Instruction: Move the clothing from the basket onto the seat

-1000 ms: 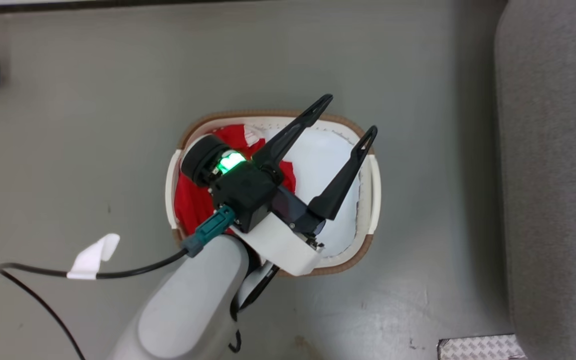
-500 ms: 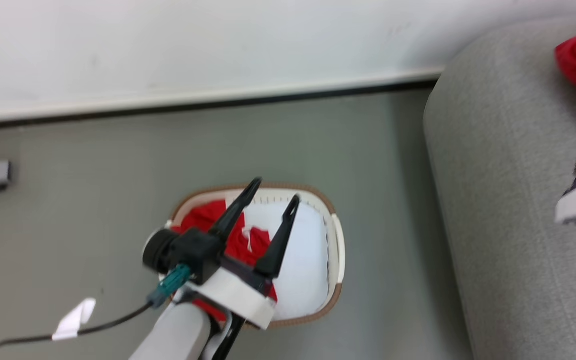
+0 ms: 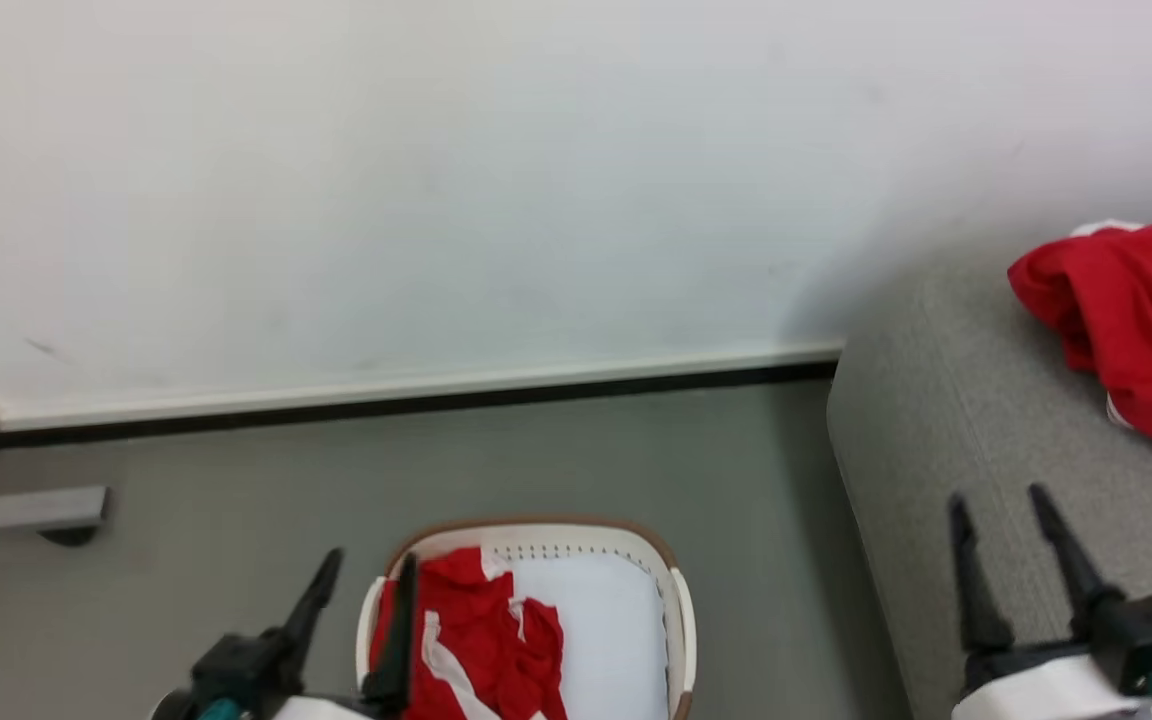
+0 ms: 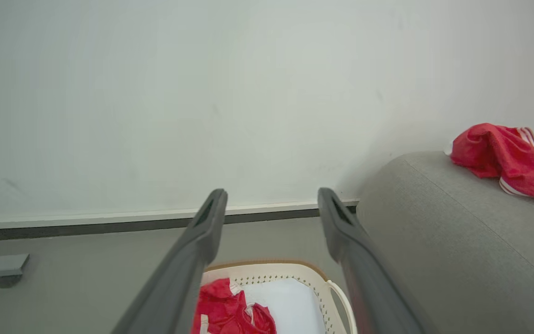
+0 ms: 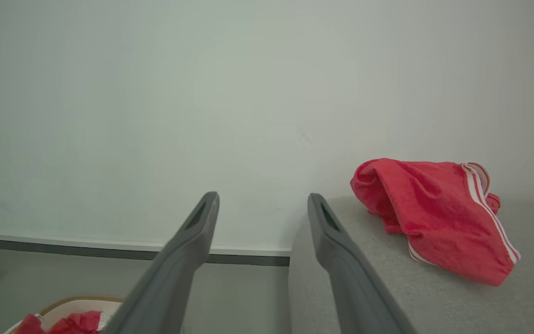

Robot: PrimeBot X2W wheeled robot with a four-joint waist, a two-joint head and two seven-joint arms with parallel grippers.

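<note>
The cream basket (image 3: 681, 625) with a brown rim stands on the floor at the bottom centre, its right half showing bare pale bottom. A crumpled red garment (image 3: 481, 635) with white trim lies in its left half, also in the left wrist view as the red garment (image 4: 230, 311). A second red garment (image 3: 1131, 320) with white stripes lies on the grey sofa (image 3: 946, 460) at the right, the same piece (image 5: 434, 213) spread ahead in the right wrist view. My left gripper (image 3: 368, 570) hangs open over the basket's left edge, holding nothing. Over the sofa's front, my right gripper (image 3: 998, 505) is open and holds nothing.
A white wall with a pale skirting and dark strip (image 3: 416, 395) runs behind the basket. A grey metal foot (image 3: 31, 510) sits on the floor at far left. Grey floor (image 3: 756, 470) separates the basket and the sofa's rounded end.
The head camera has tilted up, so the basket slid to the bottom edge and the wall came in. Both grippers have risen; the right one is open, the red garment lying on the sofa.
</note>
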